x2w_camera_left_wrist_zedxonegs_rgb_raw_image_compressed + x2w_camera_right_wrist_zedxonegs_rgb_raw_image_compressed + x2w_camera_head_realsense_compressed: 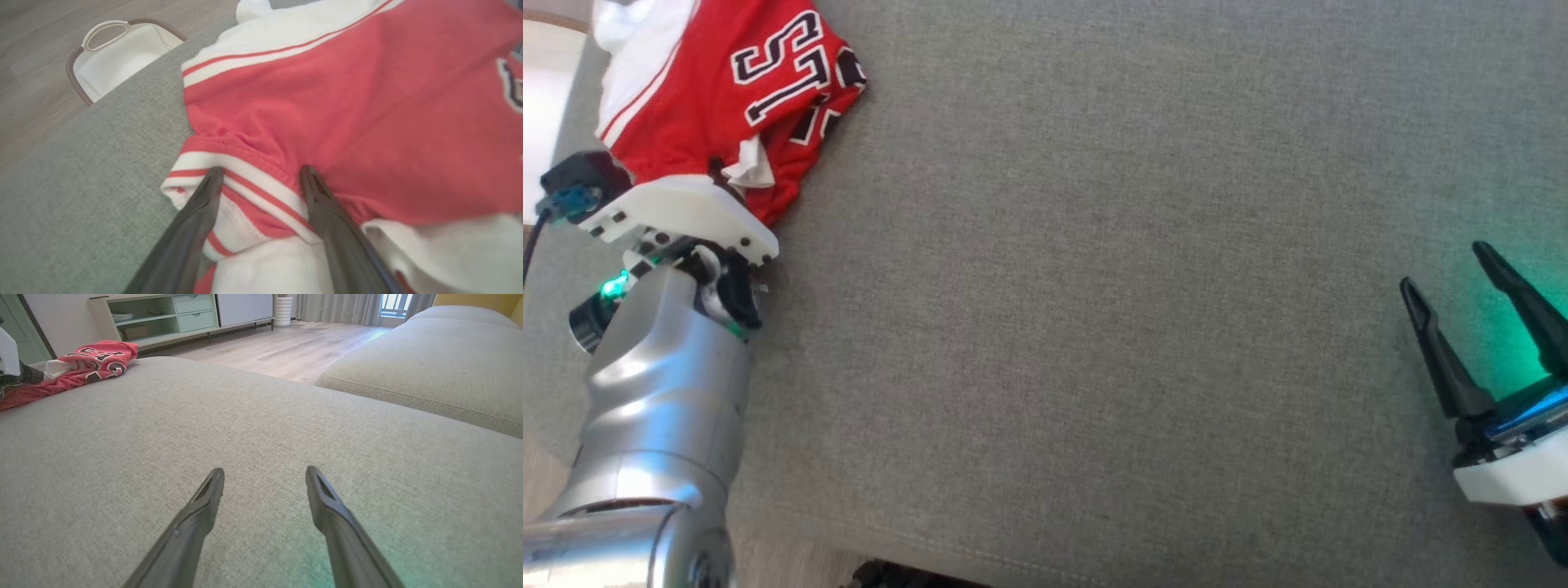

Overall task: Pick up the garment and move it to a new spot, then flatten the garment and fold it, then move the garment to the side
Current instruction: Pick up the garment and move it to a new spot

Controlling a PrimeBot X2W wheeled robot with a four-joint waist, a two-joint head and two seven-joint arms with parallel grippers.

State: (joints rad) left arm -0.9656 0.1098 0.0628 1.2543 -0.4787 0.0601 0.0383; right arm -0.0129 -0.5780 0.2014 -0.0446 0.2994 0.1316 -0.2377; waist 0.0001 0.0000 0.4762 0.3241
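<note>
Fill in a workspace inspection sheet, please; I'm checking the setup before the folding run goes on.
Surface: grey fabric cushion, flat.
Job's things: red and white garment, crumpled near the cushion's far left edge.
Clutter: nothing seen.
Grippers: left gripper open, astride the garment's striped trim; right gripper open above bare cushion.
Cables: dark cable beside the left wrist.
Surroundings: white basket on wooden floor; shelf unit; second cushion.

Large letters (783, 69), apparently S, T and I, on the red garment (678, 114)
</note>
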